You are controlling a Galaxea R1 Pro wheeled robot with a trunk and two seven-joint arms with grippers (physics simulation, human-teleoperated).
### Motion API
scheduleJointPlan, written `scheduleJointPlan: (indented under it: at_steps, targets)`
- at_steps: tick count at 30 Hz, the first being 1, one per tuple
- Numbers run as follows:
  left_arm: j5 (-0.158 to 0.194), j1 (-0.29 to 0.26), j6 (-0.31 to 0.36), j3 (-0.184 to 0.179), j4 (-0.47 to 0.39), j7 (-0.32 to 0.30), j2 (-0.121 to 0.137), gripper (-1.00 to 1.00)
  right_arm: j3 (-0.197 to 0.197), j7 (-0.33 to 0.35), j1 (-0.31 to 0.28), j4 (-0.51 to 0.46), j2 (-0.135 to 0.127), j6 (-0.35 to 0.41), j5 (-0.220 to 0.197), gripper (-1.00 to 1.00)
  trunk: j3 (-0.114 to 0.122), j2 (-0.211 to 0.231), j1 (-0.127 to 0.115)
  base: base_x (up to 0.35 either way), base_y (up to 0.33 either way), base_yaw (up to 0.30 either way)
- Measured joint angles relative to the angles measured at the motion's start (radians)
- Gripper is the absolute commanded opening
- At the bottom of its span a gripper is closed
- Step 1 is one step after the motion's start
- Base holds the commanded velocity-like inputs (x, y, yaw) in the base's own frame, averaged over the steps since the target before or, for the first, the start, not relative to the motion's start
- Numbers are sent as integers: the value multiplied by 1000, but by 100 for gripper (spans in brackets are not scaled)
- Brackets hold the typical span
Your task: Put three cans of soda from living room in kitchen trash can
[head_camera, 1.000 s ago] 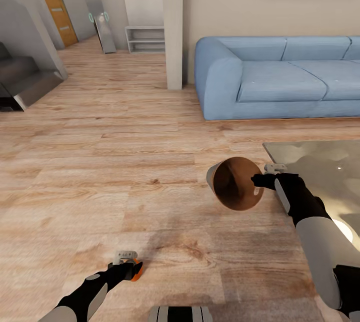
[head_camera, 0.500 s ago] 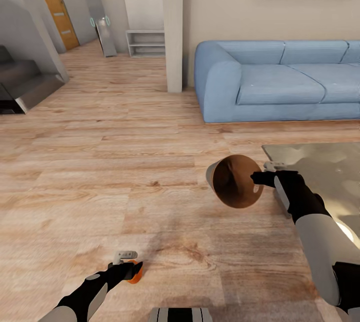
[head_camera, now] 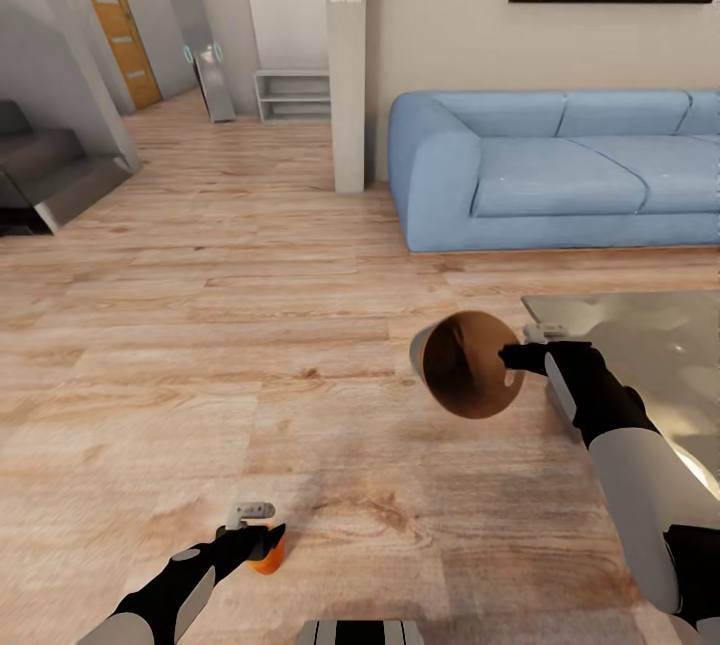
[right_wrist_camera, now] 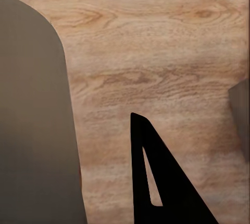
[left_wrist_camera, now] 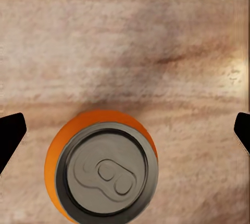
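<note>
An orange can of soda with a silvery top stands upright on the wood floor. My left gripper hovers just above it, open, its dark fingertips spread wide on either side and touching nothing. The tash can, grey outside and coppery-brown inside, hangs tilted above the floor with its mouth toward the head camera. My right gripper is shut on its rim. In the right wrist view the bin's grey wall is beside one dark finger.
A light-blue sofa stands against the far wall. A glass-topped table is close by my right arm. A white pillar, a low shelf, grey stairs and an orange door lie further off.
The head view has shifted slightly. The orange can now sits lower than the left fingertips, apart from them. The right arm and the bin hold the same pose.
</note>
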Motion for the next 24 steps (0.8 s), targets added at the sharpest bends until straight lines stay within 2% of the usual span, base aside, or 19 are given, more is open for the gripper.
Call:
scheduleJointPlan:
  at_steps: [7, 24]
  targets:
    - [1, 0, 0, 0, 0, 0, 0, 100, 1, 0, 0, 0, 0, 0, 2, -100, 27, 2, -3, 0, 0, 0]
    - [2, 0, 0, 1, 0, 1, 0, 100, 2, 0, 0, 2, 1, 0, 1, -100, 27, 2, -3, 0, 0, 0]
